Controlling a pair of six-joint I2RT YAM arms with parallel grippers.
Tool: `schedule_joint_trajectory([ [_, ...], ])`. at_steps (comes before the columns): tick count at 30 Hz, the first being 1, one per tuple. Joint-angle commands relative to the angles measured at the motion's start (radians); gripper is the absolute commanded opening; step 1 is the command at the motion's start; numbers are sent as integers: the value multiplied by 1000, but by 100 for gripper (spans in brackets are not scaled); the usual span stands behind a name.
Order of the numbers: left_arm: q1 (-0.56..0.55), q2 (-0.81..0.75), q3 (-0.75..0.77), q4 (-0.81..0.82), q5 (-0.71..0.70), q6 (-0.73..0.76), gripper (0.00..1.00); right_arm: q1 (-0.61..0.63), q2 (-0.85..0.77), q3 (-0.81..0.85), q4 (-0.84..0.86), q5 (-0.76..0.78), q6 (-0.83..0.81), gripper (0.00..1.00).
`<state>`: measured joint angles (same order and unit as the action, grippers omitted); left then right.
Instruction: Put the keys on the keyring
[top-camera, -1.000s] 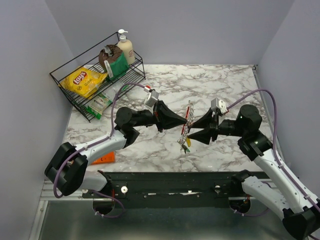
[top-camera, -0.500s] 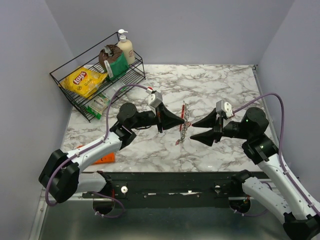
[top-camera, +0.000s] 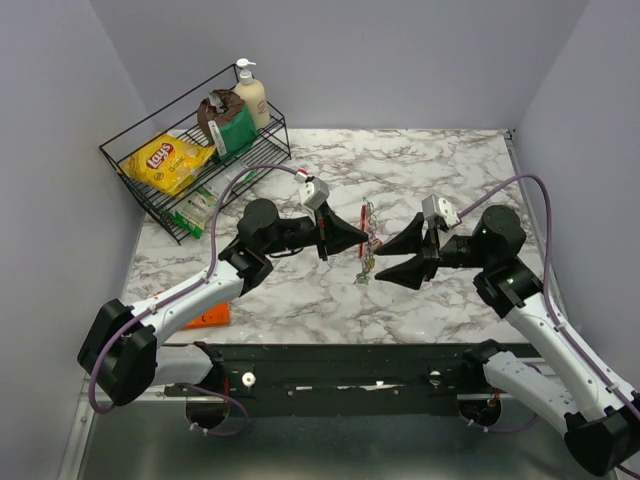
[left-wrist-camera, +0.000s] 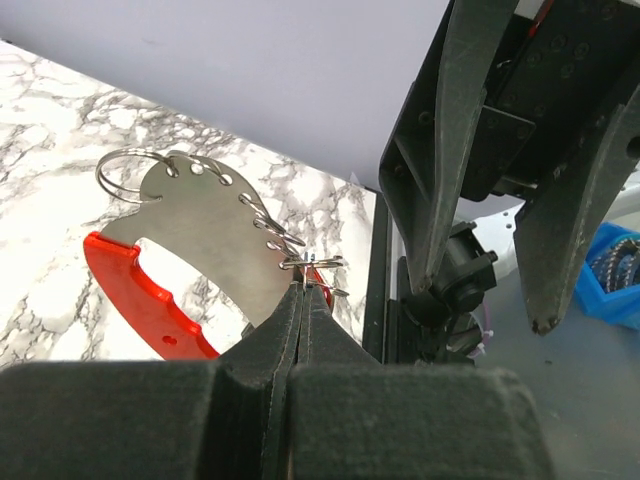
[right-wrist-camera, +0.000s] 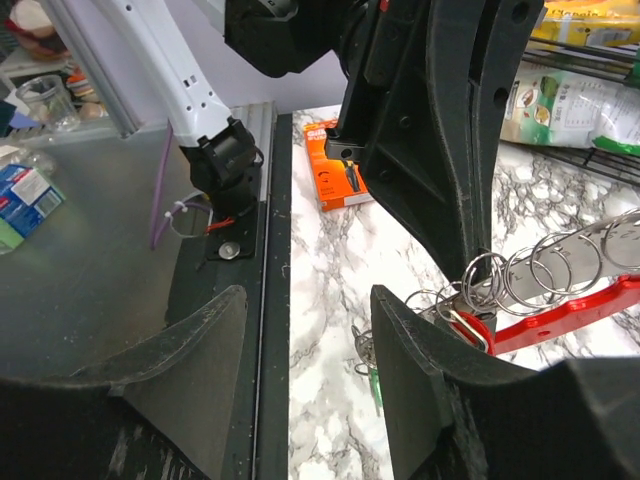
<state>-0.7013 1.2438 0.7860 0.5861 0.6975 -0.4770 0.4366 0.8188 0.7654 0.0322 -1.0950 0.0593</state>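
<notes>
At 3 o'clock, right gripper (top-camera: 379, 263) stands spread beside keyring (left-wrist-camera: 190, 235); left gripper (left-wrist-camera: 303, 289) pinches it aloft so keys (top-camera: 364, 271) dangle reachable.

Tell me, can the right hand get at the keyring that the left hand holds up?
Probably yes. The right hand stands open just beside the keyring, which the left hand pinches in the air, with nothing between them.

Pinching the keyring (top-camera: 367, 237) in closed left fingers (top-camera: 344, 233) above the marble worktop (top-camera: 440, 165), with keys (top-camera: 364, 273) dangling below and spread right fingers (top-camera: 398, 271) just beside.
</notes>
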Motion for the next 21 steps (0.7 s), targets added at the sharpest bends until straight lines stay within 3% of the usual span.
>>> schedule_joint_trajectory([
  [1, 2, 8, 44, -29, -44, 26, 0, -4, 31, -32, 63, -45, 19, 61],
  [7, 0, 9, 41, -28, -46, 25, 0, -4, 49, -55, 135, -43, 57, 64],
  [21, 2, -4, 24, 14, 2, 15, 0, -6, 69, -48, 149, 118, 48, 68],
])
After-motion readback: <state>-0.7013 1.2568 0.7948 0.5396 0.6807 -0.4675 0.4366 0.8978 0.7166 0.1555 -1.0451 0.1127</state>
